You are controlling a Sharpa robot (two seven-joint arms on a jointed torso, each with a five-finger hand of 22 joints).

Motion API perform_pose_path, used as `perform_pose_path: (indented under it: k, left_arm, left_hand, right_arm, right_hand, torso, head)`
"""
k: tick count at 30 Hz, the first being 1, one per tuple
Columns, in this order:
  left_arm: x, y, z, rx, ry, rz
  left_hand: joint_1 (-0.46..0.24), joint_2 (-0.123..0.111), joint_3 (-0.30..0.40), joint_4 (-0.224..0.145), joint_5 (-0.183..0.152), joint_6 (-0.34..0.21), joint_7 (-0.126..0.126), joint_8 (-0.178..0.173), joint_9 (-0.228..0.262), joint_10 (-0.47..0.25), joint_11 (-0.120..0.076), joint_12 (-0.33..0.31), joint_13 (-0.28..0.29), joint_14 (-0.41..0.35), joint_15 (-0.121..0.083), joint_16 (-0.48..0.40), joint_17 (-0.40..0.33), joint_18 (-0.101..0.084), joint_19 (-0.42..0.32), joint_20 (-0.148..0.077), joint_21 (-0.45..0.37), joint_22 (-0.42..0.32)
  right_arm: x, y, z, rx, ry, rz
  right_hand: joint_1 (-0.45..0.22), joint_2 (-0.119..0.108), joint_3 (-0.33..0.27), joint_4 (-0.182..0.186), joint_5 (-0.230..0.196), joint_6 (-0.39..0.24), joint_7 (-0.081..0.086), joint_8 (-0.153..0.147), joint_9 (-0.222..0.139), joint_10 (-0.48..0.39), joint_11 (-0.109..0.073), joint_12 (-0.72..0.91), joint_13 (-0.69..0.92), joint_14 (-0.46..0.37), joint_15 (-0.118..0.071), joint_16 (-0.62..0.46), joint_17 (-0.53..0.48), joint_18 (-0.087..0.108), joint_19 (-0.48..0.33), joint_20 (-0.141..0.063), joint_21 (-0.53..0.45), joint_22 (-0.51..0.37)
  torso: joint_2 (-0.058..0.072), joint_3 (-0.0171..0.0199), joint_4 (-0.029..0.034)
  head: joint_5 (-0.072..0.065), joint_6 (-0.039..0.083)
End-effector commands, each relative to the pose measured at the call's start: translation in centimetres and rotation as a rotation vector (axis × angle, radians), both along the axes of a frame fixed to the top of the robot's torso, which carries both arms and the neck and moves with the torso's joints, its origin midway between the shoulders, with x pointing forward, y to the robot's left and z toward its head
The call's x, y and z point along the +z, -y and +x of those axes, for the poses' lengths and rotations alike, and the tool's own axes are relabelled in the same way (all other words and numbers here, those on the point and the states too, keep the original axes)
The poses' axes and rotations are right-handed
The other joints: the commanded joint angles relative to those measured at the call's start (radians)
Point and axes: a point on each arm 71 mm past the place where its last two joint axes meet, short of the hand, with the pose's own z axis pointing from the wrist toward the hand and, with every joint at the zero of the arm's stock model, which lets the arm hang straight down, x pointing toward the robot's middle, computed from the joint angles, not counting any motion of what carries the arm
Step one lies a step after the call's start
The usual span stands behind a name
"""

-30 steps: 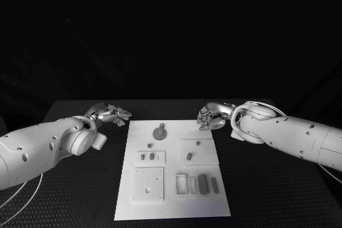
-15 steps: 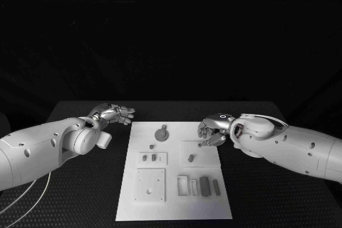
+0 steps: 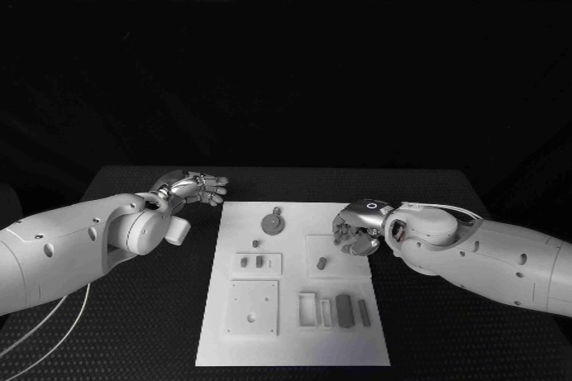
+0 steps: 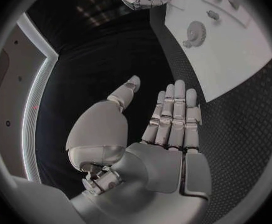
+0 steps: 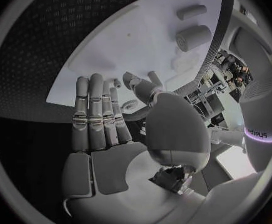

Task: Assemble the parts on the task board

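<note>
The white task board point(image 3: 292, 331) lies in the middle of the black table. A gear-shaped part point(image 3: 273, 224) rests near its far edge, and a short peg point(image 3: 321, 263) stands in a raised square. My right hand point(image 3: 358, 230) hovers over the board's right edge, just beyond that peg, holding nothing. In the right wrist view its fingers point(image 5: 95, 117) are straight above the board point(image 5: 136, 45). My left hand point(image 3: 191, 187) floats off the board's far left corner. The left wrist view shows it point(image 4: 170, 122) flat and empty, with the gear point(image 4: 194, 34) ahead.
On the board's near half are a small plate with two slots point(image 3: 255, 263), a larger square plate point(image 3: 251, 305) and two open frames. Two round bars point(image 5: 194, 36) lie on the near side of the right hand. Black table surface surrounds the board.
My right hand has come toward me and down, from beyond the board's far right corner to over its right edge. The left hand has barely shifted.
</note>
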Motion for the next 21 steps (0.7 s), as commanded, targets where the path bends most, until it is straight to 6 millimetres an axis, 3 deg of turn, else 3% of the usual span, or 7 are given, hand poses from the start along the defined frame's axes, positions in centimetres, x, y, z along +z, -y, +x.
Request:
perform_pose_path:
  k: [1, 5, 21]
  left_arm:
    - [0.3, 0.5, 0.0, -0.016, 0.01, -0.025]
    - [0.4, 0.7, 0.0, -0.02, 0.009, -0.026]
    - [0.4, 0.8, 0.1, -0.017, 0.006, -0.024]
  left_hand:
    - [-0.012, -0.002, -0.006, 0.002, -0.004, 0.003, 0.007, 0.007, -0.001, 0.0, 0.006, 0.006, -0.002, 0.005, 0.001, -0.007, 0.002, 0.007, 0.001, 0.007, -0.006, 0.001]
    - [-0.012, -0.001, -0.006, 0.002, -0.004, 0.003, 0.007, 0.007, -0.001, 0.0, 0.006, 0.006, -0.002, 0.005, 0.001, -0.007, 0.003, 0.008, 0.001, 0.007, -0.007, 0.001]
    - [-0.012, -0.001, -0.007, 0.002, -0.003, 0.002, 0.015, 0.009, -0.003, 0.004, 0.006, 0.006, -0.005, 0.015, -0.002, -0.011, 0.013, 0.01, 0.007, 0.006, -0.008, 0.003]
  right_arm:
    - [-0.3, -0.2, -0.1, 0.006, 0.033, -0.028]
    - [-0.4, -0.5, -0.1, 0.01, 0.034, -0.027]
    - [-0.8, -1.5, -0.2, 0.025, 0.06, -0.045]
  right_hand:
    - [0.005, -0.005, 0.009, 0.002, -0.006, 0.007, -0.001, 0.001, 0.0, 0.008, -0.003, -0.006, 0.001, 0.009, 0.001, -0.006, 0.003, 0.02, 0.01, 0.0, 0.0, 0.002]
    - [0.007, -0.006, 0.018, 0.007, -0.007, 0.011, 0.0, 0.002, 0.001, 0.013, -0.004, -0.007, 0.002, 0.012, 0.0, -0.007, 0.008, 0.02, 0.013, -0.001, 0.001, 0.004]
    - [0.034, -0.003, 0.088, 0.021, -0.01, 0.025, 0.001, 0.006, 0.002, 0.01, -0.001, -0.027, 0.001, 0.003, 0.003, -0.02, 0.036, 0.02, 0.006, 0.0, -0.004, 0.013]
  torso:
    - [0.001, 0.0015, -0.0012]
    - [0.002, 0.0017, 0.0004]
    - [0.002, 0.0049, -0.0034]
  head:
    - [0.007, -0.002]
    - [0.009, -0.003]
    - [0.016, -0.008]
